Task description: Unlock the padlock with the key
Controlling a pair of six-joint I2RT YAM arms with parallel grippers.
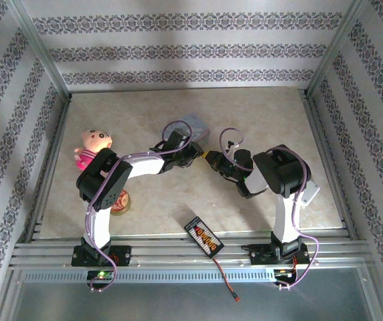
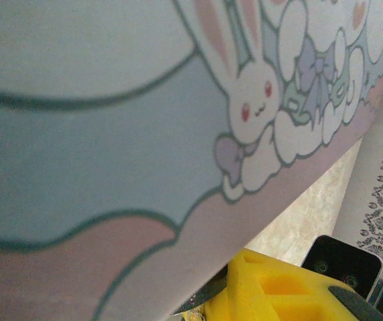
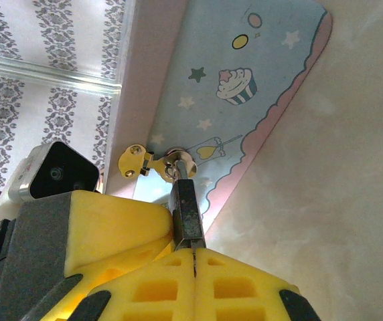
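Observation:
The pale blue tin [image 1: 197, 126] lies at the back centre and looms close in the left wrist view, the tin [image 2: 111, 134] printed with rabbits. The small dark padlock [image 3: 188, 210] hangs by its silver shackle [image 3: 177, 165] from the tin's gold hasp [image 3: 134, 160]. My right gripper [image 3: 195, 257] is shut just below the padlock's base, on the key, of which a silver sliver [image 3: 192, 245] shows. My left gripper [image 1: 193, 155] meets the right gripper [image 1: 211, 160] at the tin; its yellow fingers [image 3: 111, 227] press the padlock's left side. The padlock's dark edge [image 2: 208, 297] sits at the left jaws.
A pink plush doll [image 1: 94, 146] sits at the left, and a small round object [image 1: 120, 202] lies by the left arm. A black device with orange labels [image 1: 203, 237] and a trailing cable lies at the near edge. Patterned walls enclose the beige table [image 1: 144, 120].

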